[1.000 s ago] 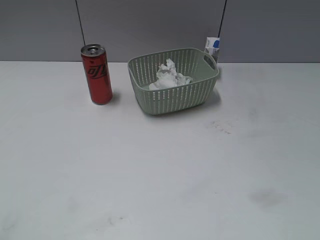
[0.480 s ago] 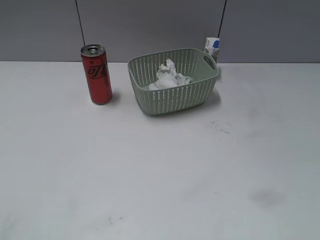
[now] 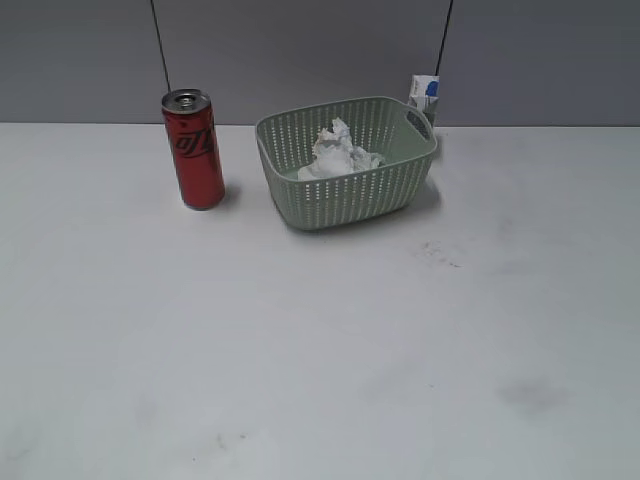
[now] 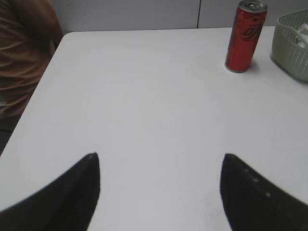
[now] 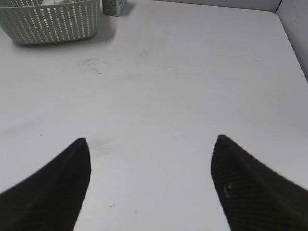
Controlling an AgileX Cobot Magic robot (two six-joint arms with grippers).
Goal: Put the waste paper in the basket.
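Lab or office test bench: bare white table (image 3: 320, 350), grey partition panels (image 3: 300, 50) behind.

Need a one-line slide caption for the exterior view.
Crumpled white waste paper inside pale green perforated plastic basket, red drink can to its left.

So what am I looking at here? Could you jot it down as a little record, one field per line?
surface: white table
basket: pale green basket, near the back wall
waste paper: crumpled white waste paper lying inside the basket
loose paper on table: none visible
can: red drink can upright, left of the basket, not touching it
carton: small white-and-blue carton behind the basket
left end effector: open, empty, over bare table
right end effector: open, empty, over bare table
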